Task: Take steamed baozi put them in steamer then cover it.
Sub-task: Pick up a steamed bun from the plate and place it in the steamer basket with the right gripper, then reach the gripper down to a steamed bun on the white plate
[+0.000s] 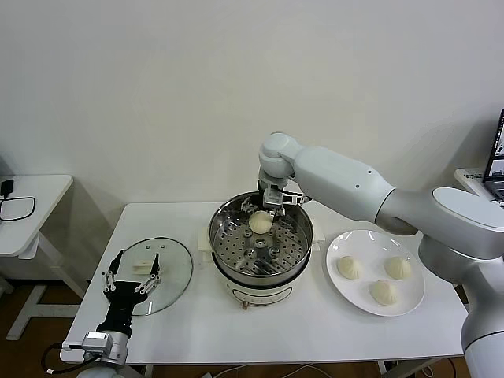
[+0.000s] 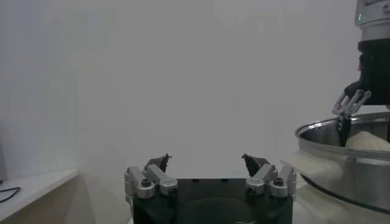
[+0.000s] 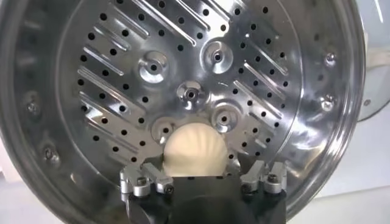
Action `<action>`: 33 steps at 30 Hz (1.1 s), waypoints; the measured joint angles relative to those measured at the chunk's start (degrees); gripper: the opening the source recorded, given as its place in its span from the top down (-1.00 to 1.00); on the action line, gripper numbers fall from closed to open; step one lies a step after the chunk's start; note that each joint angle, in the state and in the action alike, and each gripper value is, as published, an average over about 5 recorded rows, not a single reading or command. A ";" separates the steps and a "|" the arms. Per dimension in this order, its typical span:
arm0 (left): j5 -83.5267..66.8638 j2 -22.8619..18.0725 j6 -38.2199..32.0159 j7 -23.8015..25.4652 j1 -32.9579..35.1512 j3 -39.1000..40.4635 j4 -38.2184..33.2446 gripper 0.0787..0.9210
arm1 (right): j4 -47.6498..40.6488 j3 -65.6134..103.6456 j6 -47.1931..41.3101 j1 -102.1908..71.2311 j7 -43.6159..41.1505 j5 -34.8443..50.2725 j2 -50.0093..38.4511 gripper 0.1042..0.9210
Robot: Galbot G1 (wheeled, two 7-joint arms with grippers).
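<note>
While the steamer (image 1: 261, 246) stands uncovered mid-table, one steamed baozi (image 1: 261, 222) already rests on its perforated tray, and the right gripper (image 1: 273, 206) hangs just over it, jaws spread and holding nothing. Three more wait on the white plate (image 1: 337, 279) to the right. The cover (image 1: 175, 268) lies flat on the left, under the idle left gripper (image 1: 134, 276), also open. Roughly a quarter seems loaded; covering remains. Whether the right fingertips touch the bun cannot be told

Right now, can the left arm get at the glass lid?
Probably yes: the left gripper hovers over the glass lid with jaws open, near its white handle, nothing between them.
</note>
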 measured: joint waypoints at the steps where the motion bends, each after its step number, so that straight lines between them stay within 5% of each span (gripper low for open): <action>1: 0.00 -0.05 0.00 -0.01 0.05 0.04 -0.06 -0.77 | 0.73 -0.14 -0.59 0.72 -0.40 1.12 -0.85 -0.76; 17: 0.43 -0.23 -0.09 -0.17 0.77 1.27 -1.05 -0.77 | 16.87 -5.87 -27.49 10.12 -9.07 21.40 -26.61 -0.76; 33: 1.39 -0.77 -0.68 -0.17 1.07 2.68 -0.79 -0.77 | 14.78 7.35 -43.37 -10.31 -7.11 21.83 -36.59 -0.76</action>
